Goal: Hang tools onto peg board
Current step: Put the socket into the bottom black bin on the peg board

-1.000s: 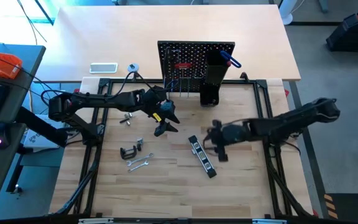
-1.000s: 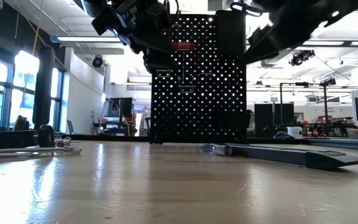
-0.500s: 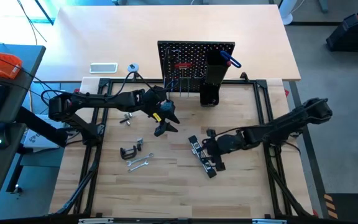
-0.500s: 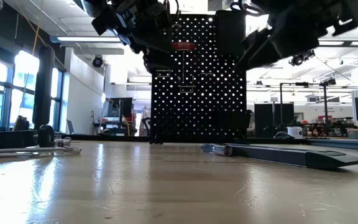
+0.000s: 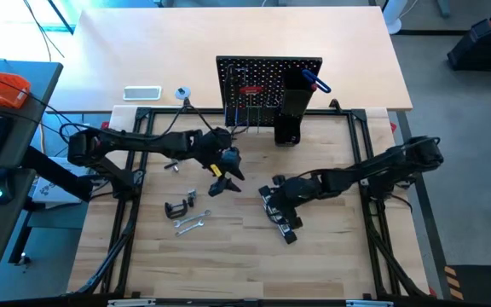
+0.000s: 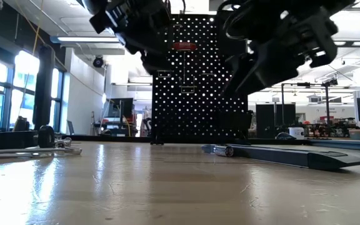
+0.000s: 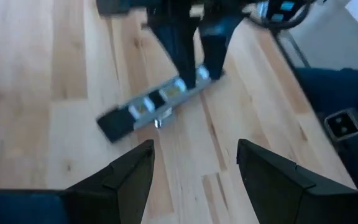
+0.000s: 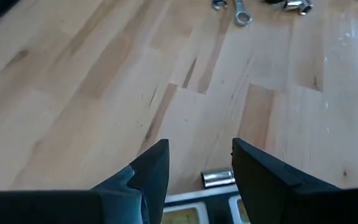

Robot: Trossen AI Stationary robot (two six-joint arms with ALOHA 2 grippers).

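The peg board [image 5: 254,77] stands upright at the table's far side. A red-handled screwdriver [image 5: 250,88] hangs on it, and a blue-handled tool sticks out of its black box holder [image 5: 290,115]. The black-and-silver bar [image 5: 281,223] lies flat on the table. My right gripper [image 5: 277,207] hangs open above the bar's middle, clear of it, with a finger on either side. My left gripper [image 7: 194,149] stands open and empty to the bar's left, pointing toward it. A C-clamp [image 5: 177,207] and two wrenches [image 5: 192,224] lie at the near left.
Small silver parts [image 5: 173,162] lie under my left arm. Bare wood spreads along the table's near side. Black frame rails [image 5: 126,222] run along the table's left and right sides. Beyond the peg board lie a white device [image 5: 141,93] and a small round thing [image 5: 181,92].
My right gripper has come down and gone toward the table's left, from beside the bar to over its middle, rolling a little on the way. My left gripper has eased slightly down and toward the near edge. The bar has kept still.
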